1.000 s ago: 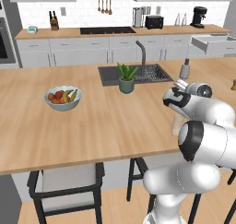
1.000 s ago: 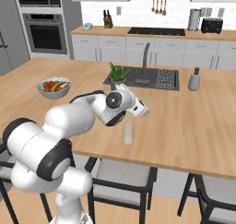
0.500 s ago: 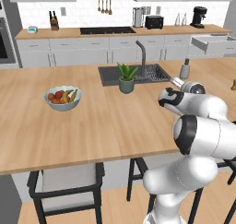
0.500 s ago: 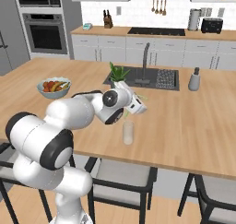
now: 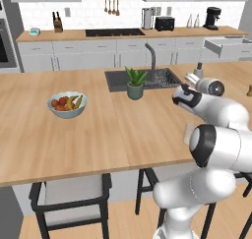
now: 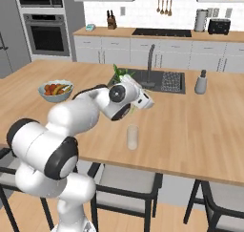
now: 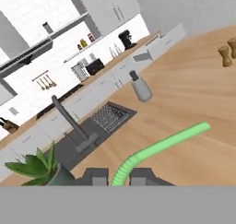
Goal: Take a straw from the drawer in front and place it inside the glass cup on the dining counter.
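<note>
Carrying the straw (image 7: 159,149) is the step in hand: the robot's jaws (image 7: 120,178) are pinched tight near its bend, and the green stick runs away from them, out over the wooden surface (image 7: 184,103). The glass cup (image 6: 132,137) stands on that surface just below and slightly ahead of the jaws, not yet holding anything. The open drawer (image 5: 230,46) sits well behind, by the back wall. The arm is folded at the elbow with the hand reaching forward, roughly level above the surface. Judging from this, the next move calls for tipping the straw toward vertical, lining its free end over the cup's mouth, then lowering it.
</note>
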{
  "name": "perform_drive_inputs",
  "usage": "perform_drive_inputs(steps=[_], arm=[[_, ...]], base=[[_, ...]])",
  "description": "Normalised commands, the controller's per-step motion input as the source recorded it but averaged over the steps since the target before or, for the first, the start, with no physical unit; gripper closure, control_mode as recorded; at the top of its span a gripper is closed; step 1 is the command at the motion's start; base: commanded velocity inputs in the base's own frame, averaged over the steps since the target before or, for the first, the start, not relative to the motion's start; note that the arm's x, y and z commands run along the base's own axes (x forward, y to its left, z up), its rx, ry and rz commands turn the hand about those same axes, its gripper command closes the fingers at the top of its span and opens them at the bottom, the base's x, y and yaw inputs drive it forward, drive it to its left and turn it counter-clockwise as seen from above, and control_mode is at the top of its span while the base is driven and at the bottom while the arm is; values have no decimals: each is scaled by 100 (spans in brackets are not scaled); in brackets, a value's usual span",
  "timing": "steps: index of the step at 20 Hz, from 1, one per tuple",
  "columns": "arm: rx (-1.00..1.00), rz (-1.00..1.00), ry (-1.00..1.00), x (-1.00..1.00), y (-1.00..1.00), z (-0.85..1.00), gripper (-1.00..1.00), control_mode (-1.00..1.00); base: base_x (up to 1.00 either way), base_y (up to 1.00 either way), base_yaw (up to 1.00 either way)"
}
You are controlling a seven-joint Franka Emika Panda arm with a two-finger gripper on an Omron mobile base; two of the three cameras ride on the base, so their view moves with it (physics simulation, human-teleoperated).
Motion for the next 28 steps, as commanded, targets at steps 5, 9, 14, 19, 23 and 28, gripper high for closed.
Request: perform_drive_inputs(steps=[5, 9, 14, 19, 23, 28], arm=[[0, 37, 2, -1, -83, 5, 100, -100], [0, 57, 0, -18, -88, -6, 100, -100], [0, 63, 0, -54, -61, -38, 100, -100], [0, 62, -9, -31, -1, -26, 100, -100], [4, 40, -27, 10, 16, 5, 100, -100], [6, 27, -21, -22, 45, 0, 100, -100]], base=[[0, 0, 0], [0, 0, 0], [0, 0, 0], [0, 0, 0], [0, 0, 0], [0, 0, 0]])
